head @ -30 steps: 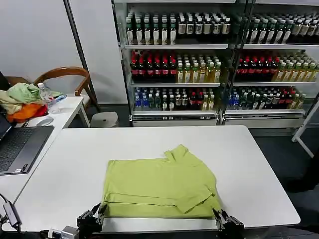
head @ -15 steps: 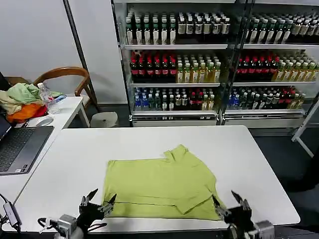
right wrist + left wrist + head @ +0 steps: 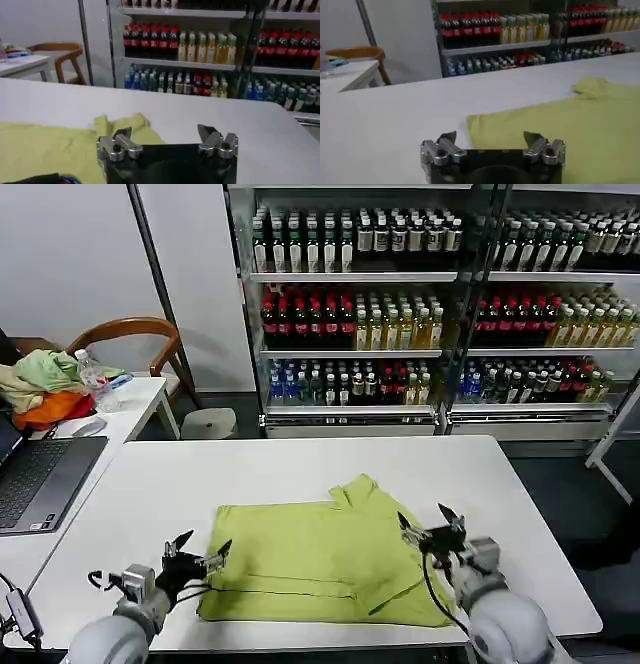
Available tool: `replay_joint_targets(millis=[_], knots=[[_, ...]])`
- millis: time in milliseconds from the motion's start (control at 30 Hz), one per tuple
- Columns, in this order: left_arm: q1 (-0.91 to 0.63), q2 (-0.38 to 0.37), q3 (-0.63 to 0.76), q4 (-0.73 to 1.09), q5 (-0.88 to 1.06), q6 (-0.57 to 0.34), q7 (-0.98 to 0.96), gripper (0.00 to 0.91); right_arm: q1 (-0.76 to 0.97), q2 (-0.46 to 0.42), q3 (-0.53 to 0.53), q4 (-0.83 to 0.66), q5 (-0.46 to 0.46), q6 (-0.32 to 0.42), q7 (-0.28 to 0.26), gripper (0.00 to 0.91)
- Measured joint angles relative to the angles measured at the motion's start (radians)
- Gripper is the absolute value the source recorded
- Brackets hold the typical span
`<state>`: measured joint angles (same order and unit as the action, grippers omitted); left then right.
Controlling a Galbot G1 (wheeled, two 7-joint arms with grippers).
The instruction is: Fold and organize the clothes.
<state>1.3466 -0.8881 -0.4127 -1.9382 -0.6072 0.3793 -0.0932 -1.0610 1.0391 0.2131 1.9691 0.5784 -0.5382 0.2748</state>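
T-shirt point(image 3: 325, 562) — lime yellow-green, partly folded, lying flat on the white surface point(image 3: 300, 469) toward its near edge; one sleeve or corner flap sticks up at the far side. No printed graphic faces up. In the left wrist view the T-shirt point(image 3: 570, 130) spreads across the surface ahead of that arm's fingers; in the right wrist view the T-shirt point(image 3: 55, 147) lies below and beside them.

Left gripper point(image 3: 197, 556) — raised just above the surface at the T-shirt's near left edge, fingers spread apart, holding nothing. Left wrist view confirms the left gripper point(image 3: 491, 137) with jaws parted and empty.

Right gripper point(image 3: 430, 529) — poised over the T-shirt's right side, fingers spread, holding nothing. Right wrist view shows the right gripper point(image 3: 165, 131) likewise parted and empty.

Background: drink shelves point(image 3: 420, 304) beyond the surface; side desk with laptop point(image 3: 40, 479) and a heap of garments point(image 3: 40, 389) to the robot's left.
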Motion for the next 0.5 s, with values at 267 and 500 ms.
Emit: replay_joint_targets(millis=[267, 500], knots=[[-0.129, -0.006, 0.056, 0.117, -0.029, -0.005, 0.021, 0.907, 0.203, 0.083, -0.109, -0.209, -0.017, -0.011, -0.012, 0.907], [-0.236, -0.010, 0.122, 0.224, -0.042, -0.020, 0.043, 0.907, 0.323, 0.163, -0.152, -0.397, -0.039, 0.002, -0.022, 0.907]])
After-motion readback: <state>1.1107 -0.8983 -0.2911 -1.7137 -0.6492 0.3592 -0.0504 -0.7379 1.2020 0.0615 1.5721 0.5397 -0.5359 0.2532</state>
